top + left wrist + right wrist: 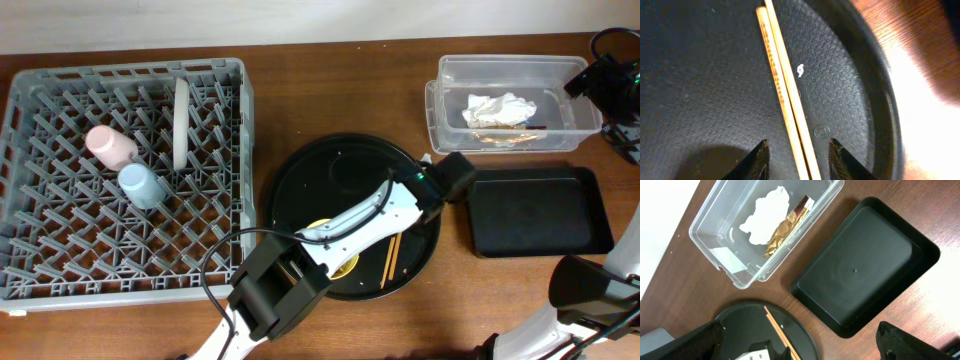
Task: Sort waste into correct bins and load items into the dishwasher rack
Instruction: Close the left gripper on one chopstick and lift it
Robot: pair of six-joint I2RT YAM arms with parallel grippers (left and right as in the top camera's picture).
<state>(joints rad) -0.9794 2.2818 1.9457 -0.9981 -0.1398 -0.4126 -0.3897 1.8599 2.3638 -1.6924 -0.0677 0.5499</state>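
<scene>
1. The pair of thin wooden chopsticks (785, 90) lies flat on the large round black tray (340, 170). The two sticks touch side by side, near the rim that faces the shallow black rectangular tray (540, 210).
2. The likeliest slip is a one-stick grab. The sticks are thin and lie loose against each other, so closing fingers could push one over the other or catch only one.
3. A low approach could also scrape the textured tray floor and skid the sticks away. A pinch far from their middle would probably let them droop and catch the rim on the lift.
4. The small yellow bowl (345, 268) sits on the same round tray, partly hidden under the left arm. A wide sweep could knock it.
5. The left tool (799, 155) has its fingers apart, one on each side of the chopsticks with a gap on both sides. It holds nothing, and I cannot tell whether the tips touch the tray.
6. The right tool (799, 330) is spread wide and empty. It hangs well above the wooden worktop (300, 60), over the black rectangular tray and the clear rectangular plastic tub (565, 100).
7. That tub already holds the crumpled white paper napkin (497, 107) and the beige-brown scraps (782, 230).
</scene>
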